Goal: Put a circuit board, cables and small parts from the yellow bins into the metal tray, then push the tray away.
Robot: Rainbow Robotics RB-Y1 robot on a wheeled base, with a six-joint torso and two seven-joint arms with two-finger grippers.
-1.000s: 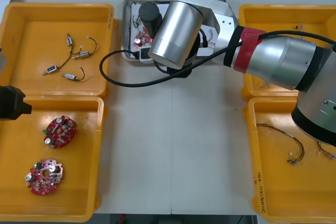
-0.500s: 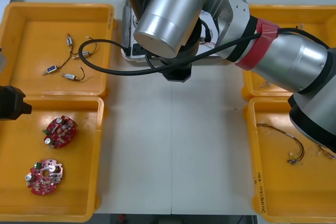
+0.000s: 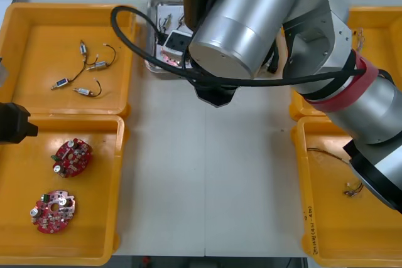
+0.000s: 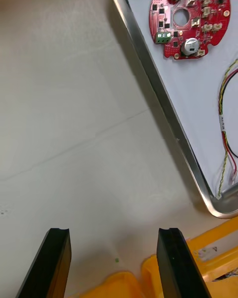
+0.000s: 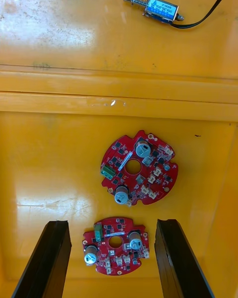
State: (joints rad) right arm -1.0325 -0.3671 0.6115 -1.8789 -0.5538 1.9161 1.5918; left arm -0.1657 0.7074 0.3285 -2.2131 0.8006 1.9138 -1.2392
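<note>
The metal tray (image 3: 156, 36) stands at the table's far middle, mostly hidden under my right arm (image 3: 251, 23). In the right wrist view my right gripper (image 4: 113, 233) is open and empty, high above bare table beside the tray's rim (image 4: 153, 94). Inside the white-lined tray lie a red circuit board (image 4: 188, 17) and a red and yellow cable (image 4: 225, 114). At the table's left edge my left gripper (image 5: 111, 223) hangs open above two red boards (image 5: 139, 168) (image 5: 116, 246) in the near left bin (image 3: 100, 230).
The far left bin (image 3: 25, 29) holds several small metal parts (image 3: 88, 67) with black leads. In the near right bin (image 3: 326, 230) lie thin cables (image 3: 352, 183). Orange bin rims (image 4: 198, 273) show close to my right fingers. Bare table stretches between the bins.
My right arm has risen from over the tray toward the camera and swung right, still hiding much of the tray. The tray and the left arm have not moved.
</note>
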